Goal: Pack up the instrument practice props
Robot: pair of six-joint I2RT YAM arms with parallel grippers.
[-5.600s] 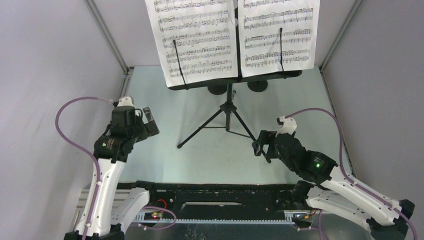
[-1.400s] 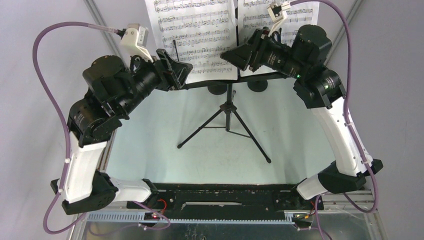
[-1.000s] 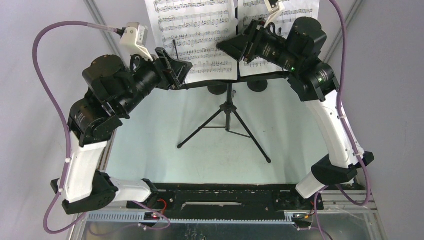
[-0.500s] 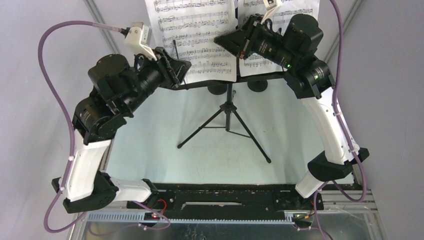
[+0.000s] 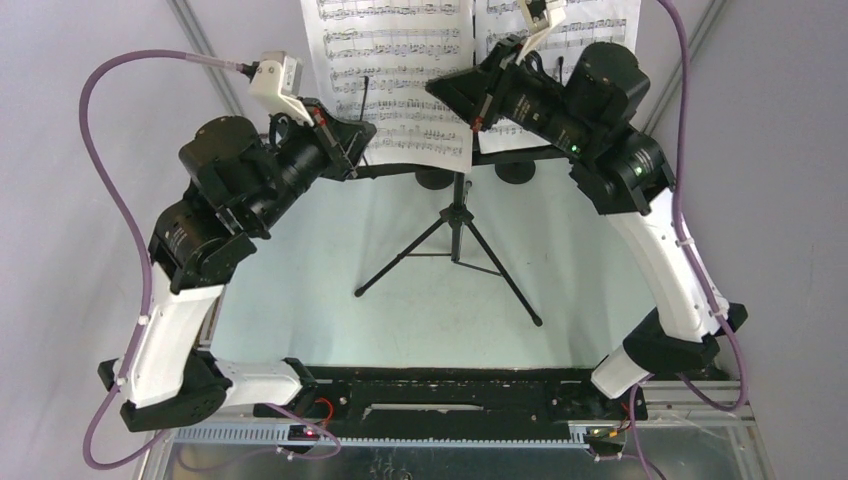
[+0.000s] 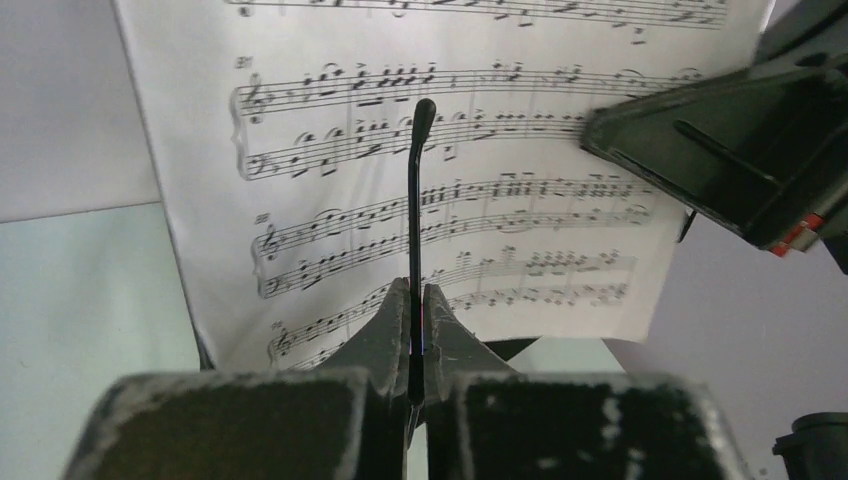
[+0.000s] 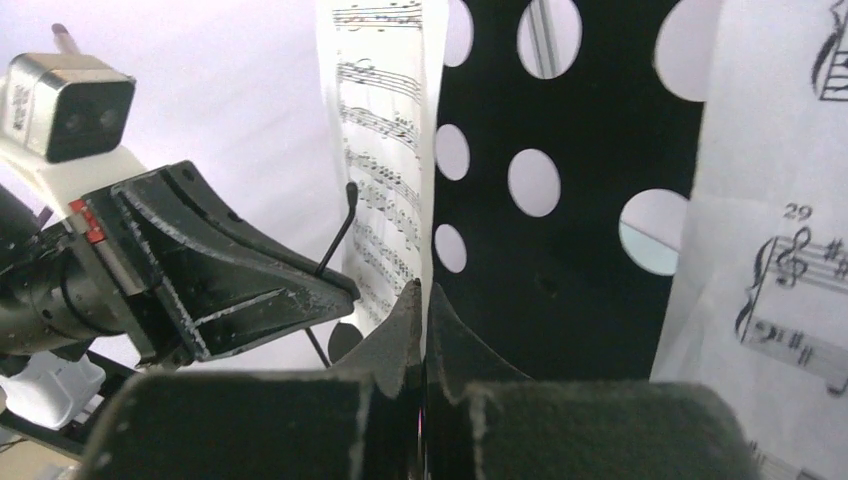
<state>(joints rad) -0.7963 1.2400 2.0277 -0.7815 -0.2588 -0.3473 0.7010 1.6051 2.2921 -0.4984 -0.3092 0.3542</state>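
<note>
The black tripod music rack stands at the back of the table, its perforated desk carrying two white sheet-music pages. My left gripper is shut on the thin black wire page-holder arm that lies over the left page. My right gripper is shut on that left page's right edge, in front of the desk. The right page rests beside it. From above, the left gripper sits at the desk's lower left and the right gripper at its middle.
Two black round bases stand on the table behind the tripod's column. The tripod legs spread across the table's middle. Grey walls close in on both sides. Purple cables loop off each wrist.
Both grippers have closed, the left on the wire arm and the right on the left page's edge. The left page has shifted slightly to the right and tilted.
</note>
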